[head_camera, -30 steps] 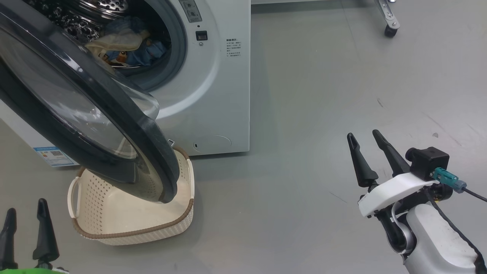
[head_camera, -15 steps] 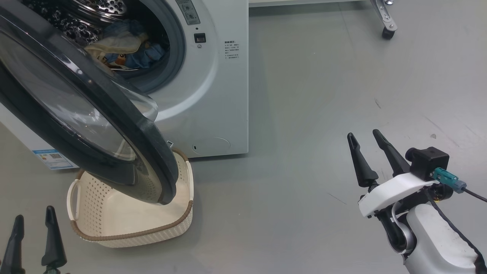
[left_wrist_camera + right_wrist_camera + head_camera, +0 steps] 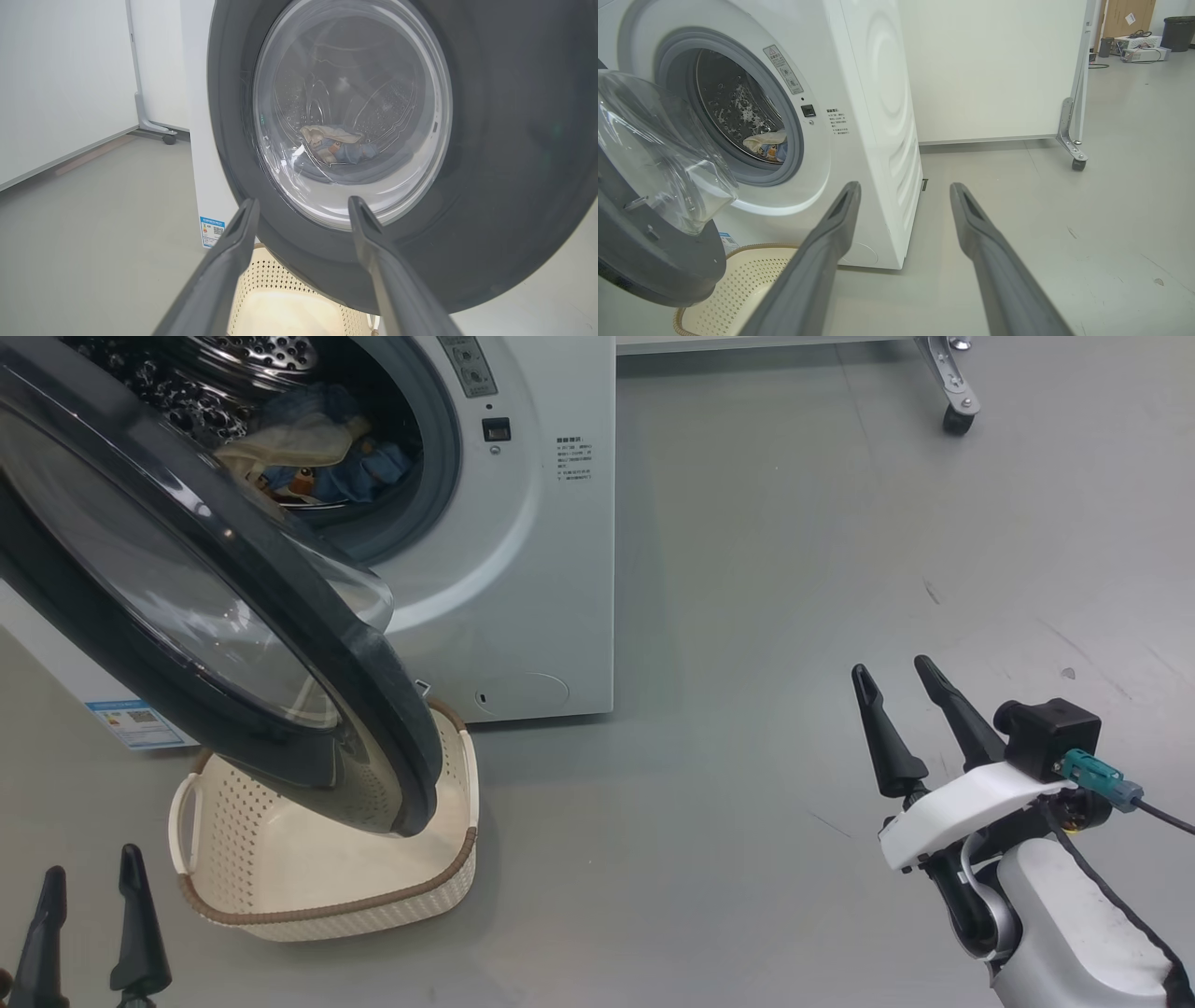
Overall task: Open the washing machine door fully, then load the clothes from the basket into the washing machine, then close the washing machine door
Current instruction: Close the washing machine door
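Clothes (image 3: 317, 453) lie inside the washing machine (image 3: 551, 569) at eleven o'clock. Left tool (image 3: 91, 868) at seven and right tool (image 3: 892, 665) at four stand apart, empty. A push may slip off the shiny door (image 3: 308, 607), leaving it not shut.

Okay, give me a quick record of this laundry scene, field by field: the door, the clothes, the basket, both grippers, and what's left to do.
door: washing machine door open, swung out above the basket
clothes: clothes lying inside the washing machine
basket: on the floor before the machine, no garments in its visible part
left gripper: left gripper open, holding nothing, facing the door's outer side
right gripper: right gripper open, holding nothing, over bare floor right of the machine
left to do: close the door
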Robot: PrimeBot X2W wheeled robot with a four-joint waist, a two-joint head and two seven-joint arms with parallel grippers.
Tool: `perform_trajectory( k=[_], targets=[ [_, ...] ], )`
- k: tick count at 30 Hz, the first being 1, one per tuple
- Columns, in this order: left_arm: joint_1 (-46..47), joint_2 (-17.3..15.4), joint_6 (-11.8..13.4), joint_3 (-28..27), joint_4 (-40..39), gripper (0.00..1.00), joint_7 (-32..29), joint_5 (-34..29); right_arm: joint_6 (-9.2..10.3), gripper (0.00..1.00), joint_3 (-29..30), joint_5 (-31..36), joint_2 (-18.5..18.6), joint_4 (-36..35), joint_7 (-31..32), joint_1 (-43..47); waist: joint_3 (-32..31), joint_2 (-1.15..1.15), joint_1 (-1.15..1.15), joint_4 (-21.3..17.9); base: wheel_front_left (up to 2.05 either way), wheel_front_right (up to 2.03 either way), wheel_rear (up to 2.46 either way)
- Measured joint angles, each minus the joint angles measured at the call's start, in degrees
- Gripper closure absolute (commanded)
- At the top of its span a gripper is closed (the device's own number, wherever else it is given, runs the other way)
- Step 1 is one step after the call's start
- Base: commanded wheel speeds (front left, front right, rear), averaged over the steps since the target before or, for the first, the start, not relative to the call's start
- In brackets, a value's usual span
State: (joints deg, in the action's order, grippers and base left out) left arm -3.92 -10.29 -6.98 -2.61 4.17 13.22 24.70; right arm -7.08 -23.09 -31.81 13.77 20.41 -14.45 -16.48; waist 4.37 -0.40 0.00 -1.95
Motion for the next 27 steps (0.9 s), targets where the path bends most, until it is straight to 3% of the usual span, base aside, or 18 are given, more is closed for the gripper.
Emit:
perform_trajectory(
  k=[4, 6, 7, 9, 10, 27],
  targets=[
    [0.13, 0.25, 0.0, 0.08, 0.2, 0.0, 0.43, 0.0, 0.0, 0.0, 0.04, 0.0, -0.04, 0.01, 0.0, 0.05, 0.03, 0.0, 0.0, 0.18, 0.0, 0.0, 0.0],
    [0.14, 0.37, 0.0, 0.14, 0.34, 0.0, 0.44, 0.0, 0.0, 0.47, 0.09, 0.0, -0.1, 0.01, 0.0, 0.05, 0.05, 0.0, 0.0, 0.28, 0.0, 0.0, 0.0],
    [0.15, 0.44, 0.0, 0.2, 0.44, 0.0, 0.44, 0.0, 0.0, 0.64, 0.11, 0.0, -0.13, 0.01, 0.0, 0.05, 0.07, 0.0, 0.0, 0.34, 0.0, 0.0, 0.0],
    [0.17, 0.57, 0.0, 0.29, 0.62, 0.0, 0.49, 0.0, 0.0, 0.9, 0.16, 0.0, -0.14, -0.02, 0.0, 0.05, 0.11, 0.0, 0.0, 0.48, 0.0, 0.0, 0.0],
    [0.18, 0.64, 0.0, 0.31, 0.69, 0.0, 0.51, 0.0, 0.0, 0.97, 0.14, 0.01, -0.14, -0.09, 0.0, 0.05, 0.13, 0.0, 0.0, 0.57, 0.0, 0.0, 0.0],
    [1.69, 1.42, 0.0, 2.54, 2.89, 0.0, 0.92, -0.07, 0.0, 1.0, 1.09, 1.96, 0.87, -7.06, 0.0, -4.1, 0.1, 0.0, 0.0, 5.05, 0.0, 0.0, 0.0]
  ],
)
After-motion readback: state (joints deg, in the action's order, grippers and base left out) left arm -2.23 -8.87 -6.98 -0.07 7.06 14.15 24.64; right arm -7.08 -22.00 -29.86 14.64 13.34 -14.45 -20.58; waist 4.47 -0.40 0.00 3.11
